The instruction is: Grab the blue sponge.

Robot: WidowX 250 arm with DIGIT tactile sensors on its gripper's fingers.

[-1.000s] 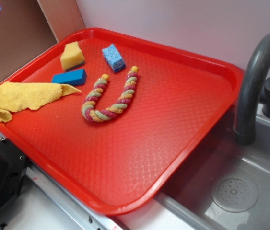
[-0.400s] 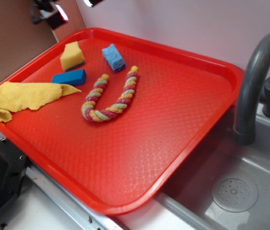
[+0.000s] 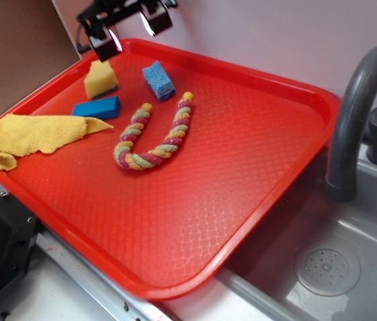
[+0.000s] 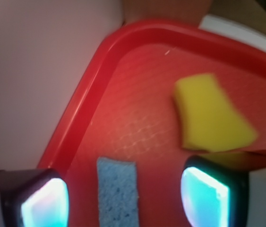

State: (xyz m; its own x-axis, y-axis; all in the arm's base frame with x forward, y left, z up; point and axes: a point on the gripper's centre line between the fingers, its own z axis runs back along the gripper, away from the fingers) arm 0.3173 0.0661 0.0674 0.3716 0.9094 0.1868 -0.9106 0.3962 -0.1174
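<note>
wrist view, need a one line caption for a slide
Open claw above the red tray, blue sponge between its fingers, yellow sponge beyond.

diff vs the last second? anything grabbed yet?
The gripper has come into view from the upper left and now sits open above the tray's far corner, near the blue sponge and yellow sponge. Nothing grabbed. Sponges, block, cloth and rope haven't moved.
</note>
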